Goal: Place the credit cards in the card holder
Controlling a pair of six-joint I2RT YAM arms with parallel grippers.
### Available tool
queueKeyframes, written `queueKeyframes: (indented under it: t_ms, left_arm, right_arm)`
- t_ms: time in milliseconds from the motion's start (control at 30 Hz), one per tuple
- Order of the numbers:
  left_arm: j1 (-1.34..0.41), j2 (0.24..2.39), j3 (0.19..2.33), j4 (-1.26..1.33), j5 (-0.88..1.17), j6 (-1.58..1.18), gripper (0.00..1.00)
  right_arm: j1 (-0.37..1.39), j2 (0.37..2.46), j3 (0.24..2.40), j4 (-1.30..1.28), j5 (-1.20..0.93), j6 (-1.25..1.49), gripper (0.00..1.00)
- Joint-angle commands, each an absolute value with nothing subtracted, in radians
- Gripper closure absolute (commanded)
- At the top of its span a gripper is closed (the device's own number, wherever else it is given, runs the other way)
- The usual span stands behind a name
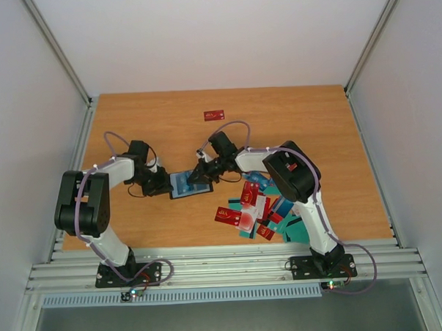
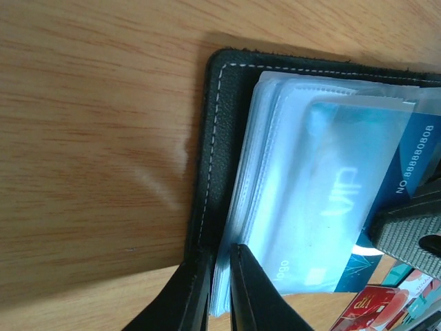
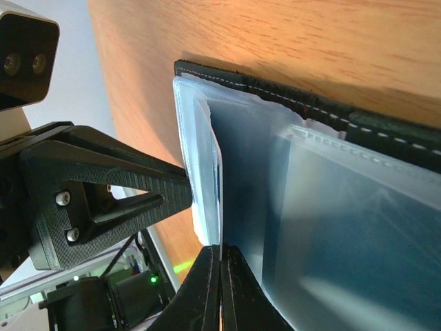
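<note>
The black card holder lies open on the table, its stitched cover and clear sleeves showing. My left gripper is shut on the holder's left edge, with the sleeve stack pinched between its fingers. A blue credit card sits partly inside a sleeve. My right gripper is shut on a thin sheet seen edge-on, apparently that card's outer end. In the top view the left gripper and right gripper meet over the holder. More credit cards lie in a red, teal and white pile.
A single red card lies alone near the far edge of the wooden table. The pile of cards sits right of the holder, under the right arm's elbow. Grey walls close in both sides.
</note>
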State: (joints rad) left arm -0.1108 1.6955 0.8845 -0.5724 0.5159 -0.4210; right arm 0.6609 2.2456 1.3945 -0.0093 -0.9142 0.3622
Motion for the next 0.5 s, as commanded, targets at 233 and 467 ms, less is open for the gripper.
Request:
queueKeyframes:
  t_ms: [233,467]
  left_arm:
    - [-0.114,1.649,0.917,-0.601,0.503,-0.403,0.83]
    - [-0.114,1.603,0.948,-0.663,0.472,-0.372,0.79]
  right_arm:
    - [0.688,2.272,1.430,-0.102,-0.918,0.355,0.87]
    - [0.688,2.278,1.500,-0.281,-0.898,0.279,0.79]
